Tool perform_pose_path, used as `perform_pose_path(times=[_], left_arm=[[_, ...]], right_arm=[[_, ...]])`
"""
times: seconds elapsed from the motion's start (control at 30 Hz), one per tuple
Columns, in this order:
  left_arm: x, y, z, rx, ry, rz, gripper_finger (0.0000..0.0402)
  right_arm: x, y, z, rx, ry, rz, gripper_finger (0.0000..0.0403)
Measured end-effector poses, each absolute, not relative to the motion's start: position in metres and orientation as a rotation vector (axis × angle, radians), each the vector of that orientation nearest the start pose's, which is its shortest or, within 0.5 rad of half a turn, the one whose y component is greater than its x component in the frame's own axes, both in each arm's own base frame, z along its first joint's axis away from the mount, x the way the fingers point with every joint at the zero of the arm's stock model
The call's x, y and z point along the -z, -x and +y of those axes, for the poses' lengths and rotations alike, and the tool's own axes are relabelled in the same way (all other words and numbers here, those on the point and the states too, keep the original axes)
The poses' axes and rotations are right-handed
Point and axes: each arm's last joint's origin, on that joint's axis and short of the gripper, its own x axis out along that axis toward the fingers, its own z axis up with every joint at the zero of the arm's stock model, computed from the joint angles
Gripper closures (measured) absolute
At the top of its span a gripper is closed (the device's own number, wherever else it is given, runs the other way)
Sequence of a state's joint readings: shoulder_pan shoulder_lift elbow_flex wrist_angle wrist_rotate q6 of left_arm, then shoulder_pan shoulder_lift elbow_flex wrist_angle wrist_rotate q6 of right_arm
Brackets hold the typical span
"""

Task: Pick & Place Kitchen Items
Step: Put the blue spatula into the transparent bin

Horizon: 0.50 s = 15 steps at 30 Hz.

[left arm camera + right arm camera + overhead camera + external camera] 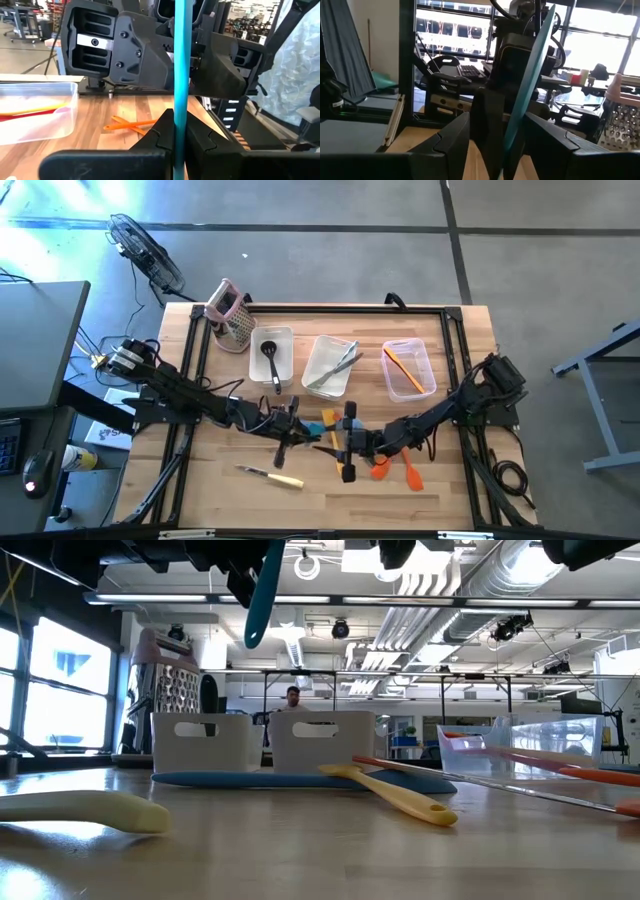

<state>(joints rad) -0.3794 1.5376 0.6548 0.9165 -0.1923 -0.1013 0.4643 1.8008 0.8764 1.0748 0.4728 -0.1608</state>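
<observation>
Three bins (408,368) hold utensils; left gripper (180,142) clamps a blue spatula (181,75), right gripper (512,137) gapes; several remain.

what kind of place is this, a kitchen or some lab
Most likely a robotics lab or workshop, not a kitchen: exposed silver ceiling ducts over an open hall, a wooden worktable framed by black rails, and a black desk with a computer mouse beside it.
</observation>
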Motion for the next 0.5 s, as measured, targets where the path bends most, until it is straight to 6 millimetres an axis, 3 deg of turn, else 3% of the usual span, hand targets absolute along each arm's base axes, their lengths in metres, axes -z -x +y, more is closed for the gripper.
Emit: perform_pose_path(times=[0.5], left_arm=[[-0.219,-0.29,-0.108,0.152,0.091,-0.018,0.0394]], right_arm=[[-0.214,-0.346,0.132,-0.054,0.11,-0.134,0.0229]])
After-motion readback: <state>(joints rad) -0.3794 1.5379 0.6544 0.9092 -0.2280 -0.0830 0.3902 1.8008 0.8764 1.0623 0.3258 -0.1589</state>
